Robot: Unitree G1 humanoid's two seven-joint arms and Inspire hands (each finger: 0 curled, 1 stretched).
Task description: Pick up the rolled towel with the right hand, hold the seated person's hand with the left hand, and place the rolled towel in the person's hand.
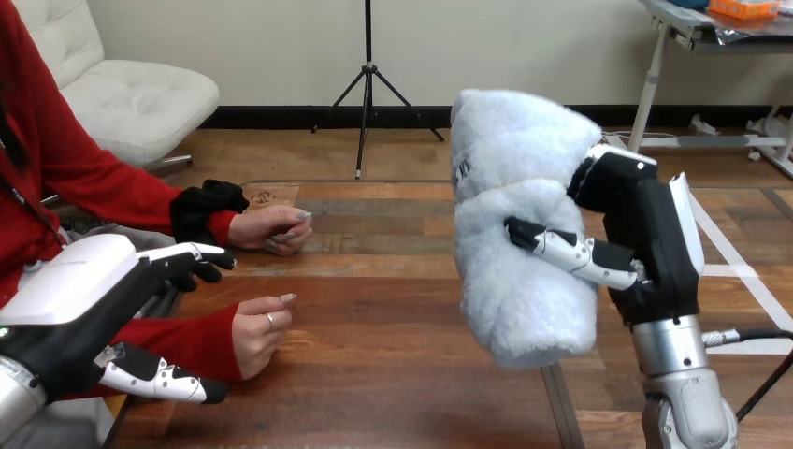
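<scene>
White rolled towel up off table, centre-right of frame, R hand curled round it. L hand lower left, fingers straight, beside person's lower hand, no grip. Pick done; hold + handover to do.

The far side of the rolled towel is hidden, and with it most of the fingers of the right hand curled behind it. The right forearm is cut off by the bottom edge. Part of the person's red sleeve is covered by the left hand; whether the two touch cannot be told.
</scene>
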